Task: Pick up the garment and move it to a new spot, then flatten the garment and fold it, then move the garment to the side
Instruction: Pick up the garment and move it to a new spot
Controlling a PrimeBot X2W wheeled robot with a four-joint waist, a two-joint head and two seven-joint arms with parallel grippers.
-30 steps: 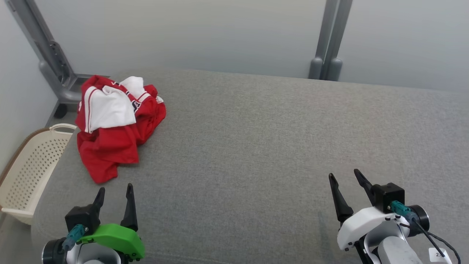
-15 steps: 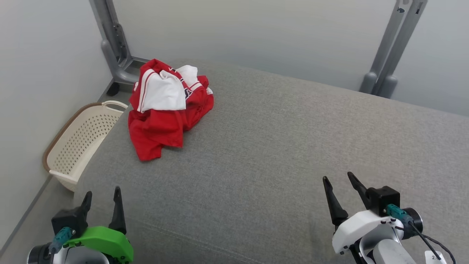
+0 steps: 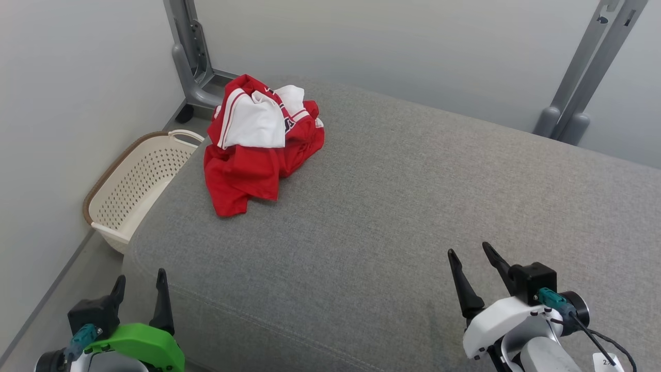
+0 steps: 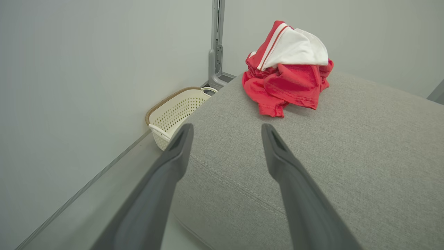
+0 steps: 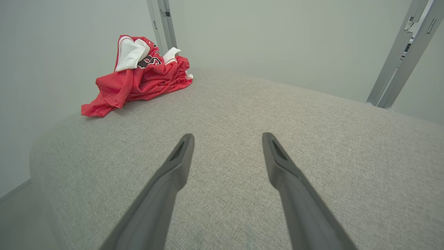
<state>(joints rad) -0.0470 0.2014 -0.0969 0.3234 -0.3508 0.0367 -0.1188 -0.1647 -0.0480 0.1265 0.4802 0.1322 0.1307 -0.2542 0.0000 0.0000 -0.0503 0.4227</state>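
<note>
Setting: pale grey walls meet at a corner, and a broad grey upholstered cushion (image 3: 413, 206) serves as the work surface.
Left gripper (image 3: 140, 276): low at the cushion's near left corner, jaws apart with nothing between them.
Right gripper (image 3: 469, 249): over the near right part of the cushion, jaws likewise apart and empty.
Jersey (image 3: 253, 155): a red-and-white garment crumpled in a heap at the cushion's far left corner. It is well apart from both grippers and nearer the left one.
Handling: probably light, limp and thin. It should drape and stretch out when lifted, and it may drag on the fabric.
Hold: the loose red flap on the heap's near side or a raised top fold looks easiest to pinch.
Laundry basket (image 3: 139, 181): cream and perforated, on the floor just beside the cushion's left edge.
Metal post (image 3: 191, 51): grey, standing behind the heap.
</note>
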